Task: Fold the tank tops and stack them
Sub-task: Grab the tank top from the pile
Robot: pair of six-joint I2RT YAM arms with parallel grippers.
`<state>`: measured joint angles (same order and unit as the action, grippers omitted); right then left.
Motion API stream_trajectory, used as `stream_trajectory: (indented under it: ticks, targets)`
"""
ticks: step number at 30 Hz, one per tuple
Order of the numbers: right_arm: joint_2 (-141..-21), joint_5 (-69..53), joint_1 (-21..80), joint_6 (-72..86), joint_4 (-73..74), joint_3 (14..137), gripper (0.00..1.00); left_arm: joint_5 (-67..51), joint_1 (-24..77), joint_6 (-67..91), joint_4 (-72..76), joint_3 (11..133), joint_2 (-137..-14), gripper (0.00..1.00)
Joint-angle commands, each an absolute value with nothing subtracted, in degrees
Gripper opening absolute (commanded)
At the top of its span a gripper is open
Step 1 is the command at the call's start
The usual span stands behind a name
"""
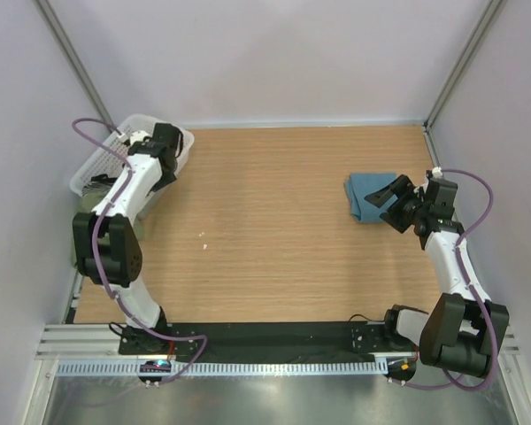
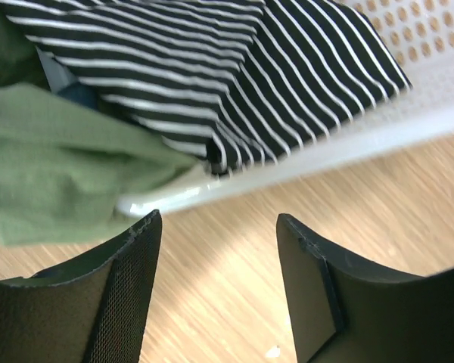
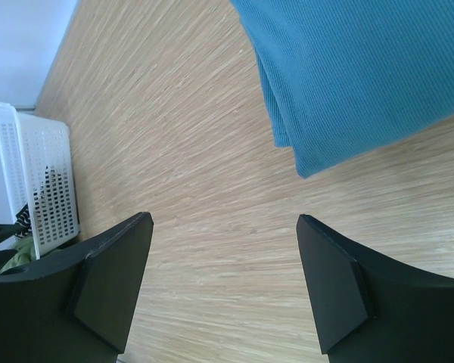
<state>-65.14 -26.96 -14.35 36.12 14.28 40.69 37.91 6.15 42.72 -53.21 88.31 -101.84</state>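
The left gripper [image 2: 219, 221] is held open, only bare table [image 2: 234, 302] between its jaws. The olive-green tank top [image 2: 53, 166] is seen spilling over the white basket's [image 2: 408, 113] rim beside a striped cloth [image 2: 234, 68], just ahead and off toward the finger on the left of the wrist view. The teal-blue tank top [image 1: 369, 197] is laid folded at the table's right, just beyond the right gripper [image 1: 396, 202], likewise spread wide and empty. The green top is judged the left arm's pick, so a shift toward that hanging fold is called for.
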Motion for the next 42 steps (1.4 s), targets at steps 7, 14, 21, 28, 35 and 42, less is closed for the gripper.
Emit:
stream_trajectory:
  ticks: [7, 14, 21, 28, 35, 42]
  targets:
    - [-64.8, -28.6, -14.2, 35.1, 13.3, 42.8, 0.83, 48.4, 6.9, 52.3, -53.0, 80.0, -84.2, 0.8]
    - [-64.6, -29.2, -14.1, 35.2, 13.3, 43.0, 0.83, 35.3, -6.4, 56.7, -44.7, 66.4, -75.4, 0.84]
    - [-64.0, -29.4, -13.7, 35.0, 14.1, 43.4, 0.83, 30.1, -12.1, 62.6, -43.2, 64.1, -79.9, 0.56]
    - [-63.5, -28.9, -13.7, 34.6, 14.7, 43.3, 0.83, 33.7, -12.0, 64.7, -42.8, 62.2, -70.0, 0.05]
    - [-64.2, -29.3, -13.4, 35.1, 14.0, 43.5, 0.83, 36.1, -8.7, 65.7, -41.6, 60.8, -50.6, 0.0]
    - [-64.2, -28.9, -13.1, 35.3, 14.0, 43.2, 0.83, 37.3, -8.1, 59.4, -37.5, 69.8, -41.3, 0.0]
